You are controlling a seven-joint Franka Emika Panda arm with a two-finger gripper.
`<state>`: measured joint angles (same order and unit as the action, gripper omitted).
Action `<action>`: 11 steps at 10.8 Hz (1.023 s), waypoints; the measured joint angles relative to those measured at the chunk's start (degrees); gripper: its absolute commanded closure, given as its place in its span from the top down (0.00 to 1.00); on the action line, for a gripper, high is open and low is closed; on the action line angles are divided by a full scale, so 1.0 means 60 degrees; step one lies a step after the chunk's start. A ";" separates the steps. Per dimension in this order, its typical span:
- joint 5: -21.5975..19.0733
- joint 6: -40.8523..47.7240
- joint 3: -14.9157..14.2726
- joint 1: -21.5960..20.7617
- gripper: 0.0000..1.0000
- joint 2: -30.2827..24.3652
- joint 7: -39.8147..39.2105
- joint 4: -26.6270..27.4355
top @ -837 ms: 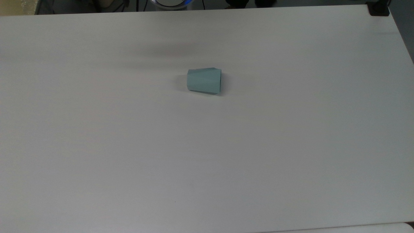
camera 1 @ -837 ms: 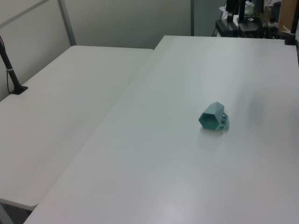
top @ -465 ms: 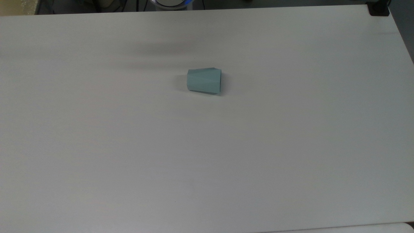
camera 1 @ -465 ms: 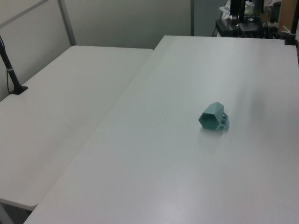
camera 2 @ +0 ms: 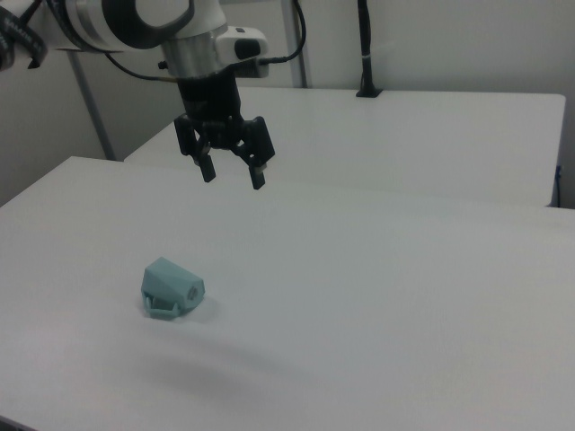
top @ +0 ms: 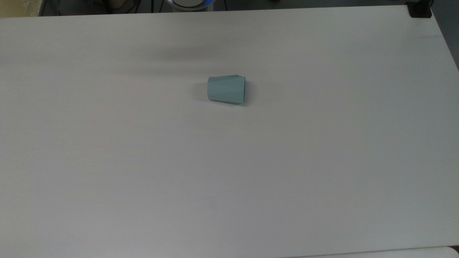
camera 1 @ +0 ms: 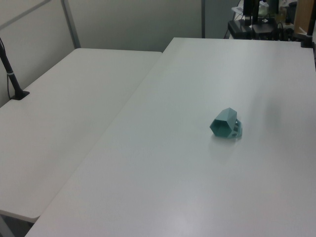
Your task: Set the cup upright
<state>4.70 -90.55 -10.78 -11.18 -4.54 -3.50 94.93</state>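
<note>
Cup (top: 226,90) is seen lying on its side near the middle of the white table (top: 143,161) in the top view, wider end toward the top view's right. Its open polygonal mouth is turned toward the camera in the left view. In the right view, the pincer (camera 2: 232,174) is held above the table, fingers spread apart and empty, well apart from the cup.

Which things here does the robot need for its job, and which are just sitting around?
For the job:
- the cup, lying on its side on the white table
- the gripper, open, hanging in the air above the table, apart from the cup

Just there:
- the second white table beside it
- the black pole clamped to that table
</note>
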 measured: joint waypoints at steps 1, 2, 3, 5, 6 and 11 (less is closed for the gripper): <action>0.0011 -0.0083 0.0041 -0.0281 1.00 0.0001 0.0578 0.0020; 0.0291 -0.0231 0.0088 -0.0959 1.00 0.0005 0.1452 0.0050; 0.0525 -0.0272 0.0121 -0.1521 1.00 0.0014 0.2052 0.0096; 0.1063 -0.0311 0.0193 -0.2807 1.00 0.0144 0.3258 0.0266; 0.1468 -0.0332 0.0212 -0.3380 1.00 0.0330 0.3790 0.0355; 0.3270 -0.1250 0.0240 -0.5500 1.00 0.2357 0.6161 0.0713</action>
<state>24.31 -98.05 -9.34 -44.18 9.60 33.47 99.20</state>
